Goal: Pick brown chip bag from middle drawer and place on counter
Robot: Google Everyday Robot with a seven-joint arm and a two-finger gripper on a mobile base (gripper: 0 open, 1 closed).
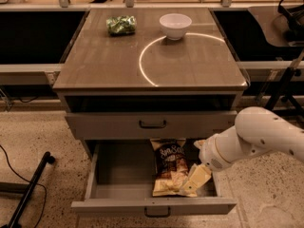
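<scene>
Touching the pincer (196,178) at its lower-right corner lies the brown chip bag (169,167); grip unclear.

The flat dark-brown, cream-ended chip bag (169,164) is lying right of centre in the open shallow grey drawer (118,172); the tool (197,177) is sitting at its lower right corner.

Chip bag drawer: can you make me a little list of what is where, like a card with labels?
brown chip bag: lying flat in the open middle drawer, right of centre
gripper: down in the drawer, at the bag's lower right end
counter: the bag is not on it yet
on the counter: white bowl and green packet, at the back
drawer above: shut
</scene>
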